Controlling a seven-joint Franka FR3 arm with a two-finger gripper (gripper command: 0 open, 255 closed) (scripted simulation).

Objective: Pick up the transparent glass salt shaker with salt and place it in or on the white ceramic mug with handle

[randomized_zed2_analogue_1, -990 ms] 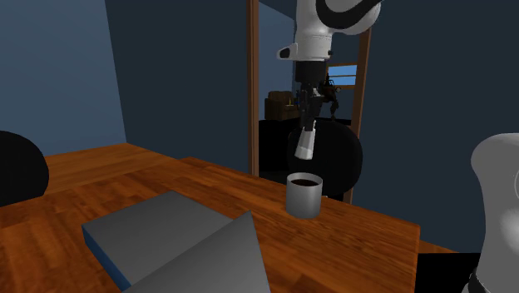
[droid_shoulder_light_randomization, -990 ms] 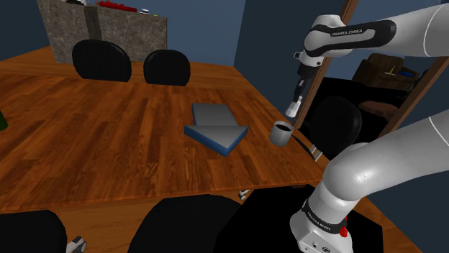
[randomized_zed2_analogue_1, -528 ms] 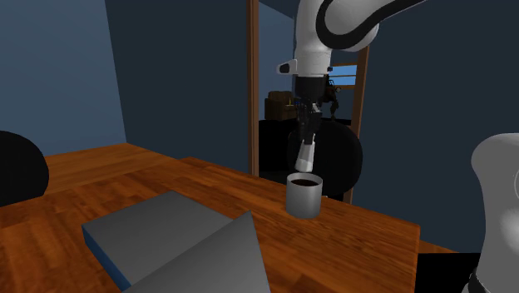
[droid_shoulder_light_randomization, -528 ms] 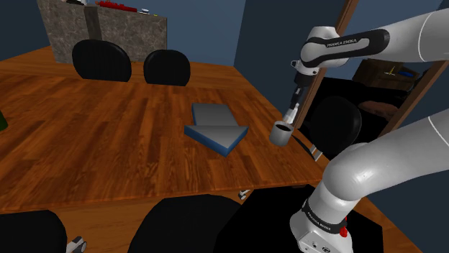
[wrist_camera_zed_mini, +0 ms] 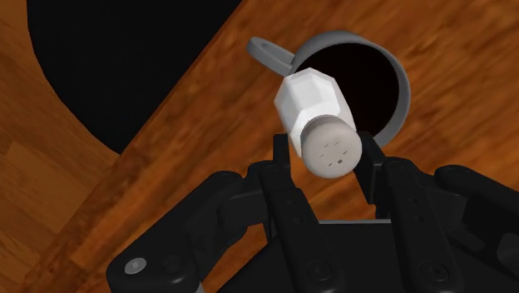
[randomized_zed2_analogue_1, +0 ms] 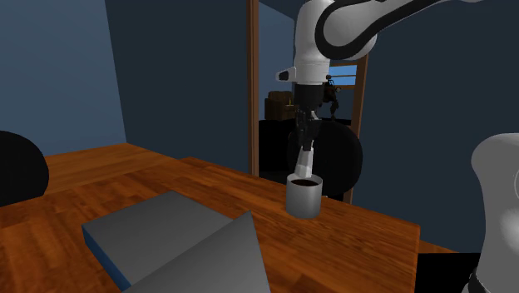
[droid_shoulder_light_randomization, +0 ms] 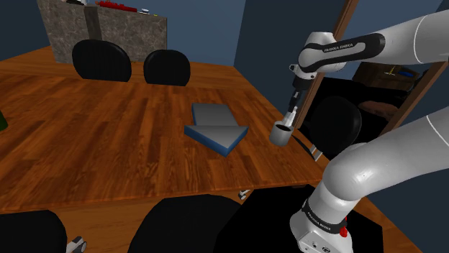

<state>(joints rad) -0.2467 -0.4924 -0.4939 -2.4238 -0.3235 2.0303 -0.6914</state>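
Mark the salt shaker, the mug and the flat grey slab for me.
salt shaker point(wrist_camera_zed_mini: 312, 98), wrist view, white faceted body.
mug point(randomized_zed2_analogue_1: 303, 200), second exterior view, outer wall.
flat grey slab point(droid_shoulder_light_randomization: 212, 115), shoulder view, top face.

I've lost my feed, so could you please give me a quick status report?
Hand shut on shaker. Shaker tilted, lower end just over mug mouth. Nothing between them.

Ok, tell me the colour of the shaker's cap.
Cap: grey, with small holes; clearest in wrist view.
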